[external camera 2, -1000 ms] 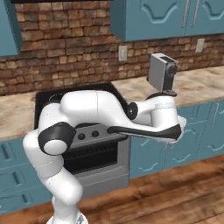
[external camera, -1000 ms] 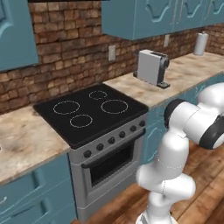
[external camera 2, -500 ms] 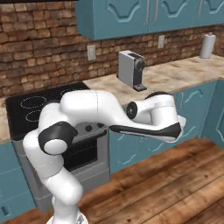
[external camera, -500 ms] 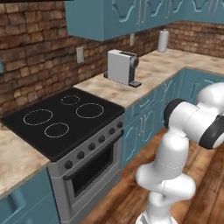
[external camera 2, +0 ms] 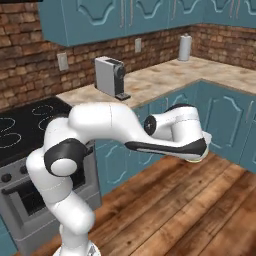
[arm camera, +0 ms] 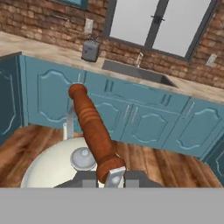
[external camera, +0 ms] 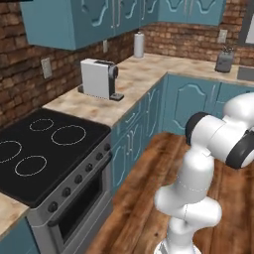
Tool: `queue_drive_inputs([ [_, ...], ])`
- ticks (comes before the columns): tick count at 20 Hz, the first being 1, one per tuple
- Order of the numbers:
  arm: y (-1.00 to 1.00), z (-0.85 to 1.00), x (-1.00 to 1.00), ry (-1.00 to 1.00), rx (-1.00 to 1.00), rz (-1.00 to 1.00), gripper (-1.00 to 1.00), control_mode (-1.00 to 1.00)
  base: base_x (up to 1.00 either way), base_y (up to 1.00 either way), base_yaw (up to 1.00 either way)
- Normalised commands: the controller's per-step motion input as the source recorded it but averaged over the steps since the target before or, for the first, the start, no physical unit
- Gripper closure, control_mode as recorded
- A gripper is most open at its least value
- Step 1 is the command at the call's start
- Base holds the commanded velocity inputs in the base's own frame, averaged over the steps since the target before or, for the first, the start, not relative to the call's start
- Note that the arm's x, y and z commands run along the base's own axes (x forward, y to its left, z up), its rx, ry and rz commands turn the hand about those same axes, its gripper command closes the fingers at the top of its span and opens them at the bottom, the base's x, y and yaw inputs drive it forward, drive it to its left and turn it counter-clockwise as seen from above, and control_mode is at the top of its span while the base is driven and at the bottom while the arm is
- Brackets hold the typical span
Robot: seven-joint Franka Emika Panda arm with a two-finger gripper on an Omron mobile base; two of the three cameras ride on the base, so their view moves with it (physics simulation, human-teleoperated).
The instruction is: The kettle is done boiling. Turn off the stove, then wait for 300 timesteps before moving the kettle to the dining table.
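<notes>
Kettle (arm camera: pixel 54 164) is off the stove (external camera: pixel 44 149) and riding in the gripper (arm camera: pixel 111 175): in the hand view you see its white body and lid knob just below the brown handle, and the fingers are clenched on that handle's near end. In the right base view a pale rounded edge shows under the hand, well to the right of the stove and over the wood floor (external camera 2: pixel 200 210).

All four burner rings on the stove are bare; nothing sits on the black glass. You cannot tell from the knobs whether the burner is off, they are too small to read. Since the kettle is already lifted, judge the switch-off and the wait as done.

Beside the stove, on the counter to its right, stands a coffee machine (external camera: pixel 99 78); further along, a paper towel roll (external camera: pixel 139 44). The hand view looks past the kettle at a sink (arm camera: pixel 135 72) and a grey knife block or utensil holder under a window.

Left to do: find the dining table, carry the kettle there, set it down, release.
</notes>
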Motion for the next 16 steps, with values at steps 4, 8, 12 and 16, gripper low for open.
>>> queue_drive_inputs([
  [4,0.00,0.00,0.00,0.00,0.00,0.00,1.00,1.00,-0.01,-0.01,-0.43],
  [8,0.00,0.00,0.00,0.00,0.00,0.00,1.00,1.00,0.00,-0.01,-0.41],
  [12,0.00,0.00,0.00,0.00,0.00,0.00,1.00,1.00,0.00,0.00,-0.40],
  [16,0.00,0.00,0.00,0.00,0.00,0.00,1.00,1.00,0.00,0.00,-0.40],
])
